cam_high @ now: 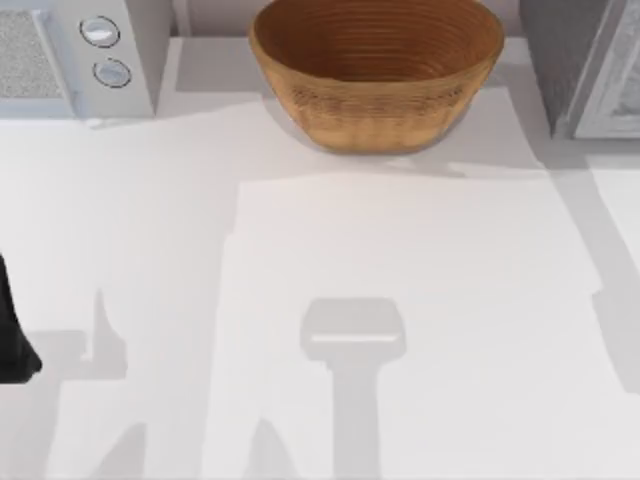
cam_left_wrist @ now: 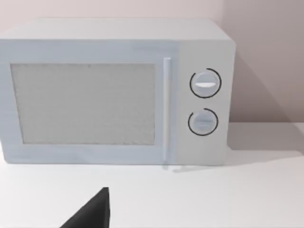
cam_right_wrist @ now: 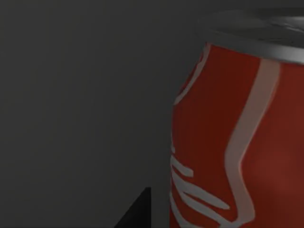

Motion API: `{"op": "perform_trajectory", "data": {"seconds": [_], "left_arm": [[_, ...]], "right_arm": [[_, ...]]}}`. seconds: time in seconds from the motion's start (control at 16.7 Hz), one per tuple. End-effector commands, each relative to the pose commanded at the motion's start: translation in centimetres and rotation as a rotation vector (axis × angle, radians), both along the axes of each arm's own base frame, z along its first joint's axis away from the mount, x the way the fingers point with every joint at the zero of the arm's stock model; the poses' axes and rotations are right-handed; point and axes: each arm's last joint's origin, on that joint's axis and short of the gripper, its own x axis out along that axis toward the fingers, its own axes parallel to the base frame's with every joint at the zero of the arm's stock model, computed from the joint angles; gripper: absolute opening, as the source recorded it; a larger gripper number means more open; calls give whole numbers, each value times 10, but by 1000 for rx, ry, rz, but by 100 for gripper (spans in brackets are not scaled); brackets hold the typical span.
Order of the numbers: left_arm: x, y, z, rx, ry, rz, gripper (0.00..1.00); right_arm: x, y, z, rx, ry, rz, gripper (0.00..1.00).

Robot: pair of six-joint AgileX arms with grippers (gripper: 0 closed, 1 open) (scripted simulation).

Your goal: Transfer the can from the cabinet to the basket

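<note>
- One can (cam_right_wrist: 237, 137), upright, against dark cabinet (cam_high: 565, 60) wall, right of the basket (cam_high: 376, 70).
- One microwave (cam_left_wrist: 114, 90), two dials, left of basket.
- Claw states: cannot tell.

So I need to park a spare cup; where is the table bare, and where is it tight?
The table is bare across the whole front, below the basket. Narrower strips lie between the basket and the microwave, and between the basket and the cabinet. The back row is crowded. The left arm sits at the left edge.
</note>
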Motion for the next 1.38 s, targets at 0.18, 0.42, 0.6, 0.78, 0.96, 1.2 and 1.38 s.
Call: {"op": "perform_trajectory", "data": {"seconds": [0.18,0.42,0.6,0.78,0.96,1.2,1.38], "left_arm": [[0,0,0,0,0,0,100],[0,0,0,0,0,0,100],[0,0,0,0,0,0,100],[0,0,0,0,0,0,100],[0,0,0,0,0,0,100],[0,0,0,0,0,0,100],[0,0,0,0,0,0,100]], "right_arm": [[0,0,0,0,0,0,32],[0,0,0,0,0,0,2],[0,0,0,0,0,0,0],[0,0,0,0,0,0,0],[0,1,0,1,0,2,0],[-29,6,14,-3,4,6,0],[-86,9,38,-3,-1,4,0]]}}
